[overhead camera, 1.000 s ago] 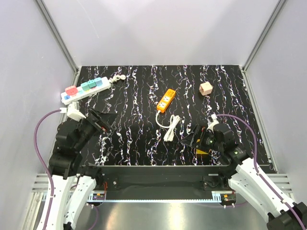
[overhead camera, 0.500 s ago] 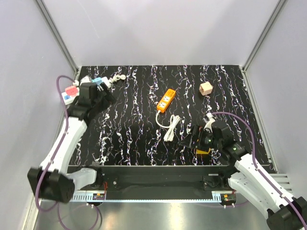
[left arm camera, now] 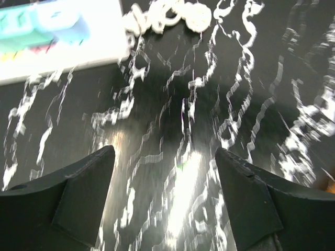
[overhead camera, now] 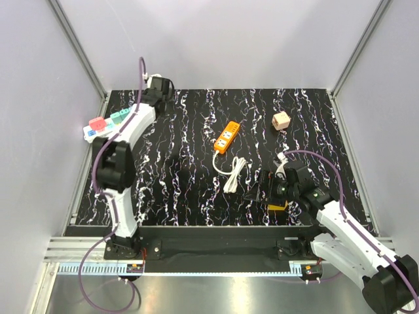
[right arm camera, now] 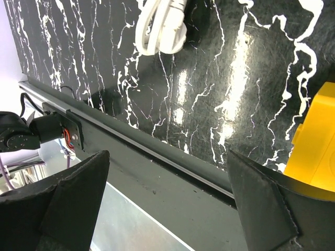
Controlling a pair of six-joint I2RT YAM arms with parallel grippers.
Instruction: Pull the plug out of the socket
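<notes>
From above, the socket [overhead camera: 98,125] lies at about 10 o'clock on the desk [overhead camera: 190,124]. Its pink and teal outlets show, and one end is hidden behind the left arm [overhead camera: 134,124]. The left pincer [overhead camera: 162,90] is at 11 o'clock, by the far edge. An orange power strip [overhead camera: 226,137] sits near the middle, with a bundled white cord [overhead camera: 234,174] at its 6 o'clock and a small tan cube [overhead camera: 281,120] at 2 o'clock of the desk. The right pincer [overhead camera: 258,190] is at 5 o'clock, beside a yellow block [overhead camera: 278,207].

Left wrist view: the left pincer [left arm camera: 163,157] is spread wide and holds nothing — the socket's end [left arm camera: 63,31] at 11 o'clock, its coiled cord [left arm camera: 167,15] at 12.

Right wrist view: the right pincer [right arm camera: 168,157] is wide apart and empty — white cord [right arm camera: 162,26] at 12 o'clock, yellow block [right arm camera: 314,151] at 3.
</notes>
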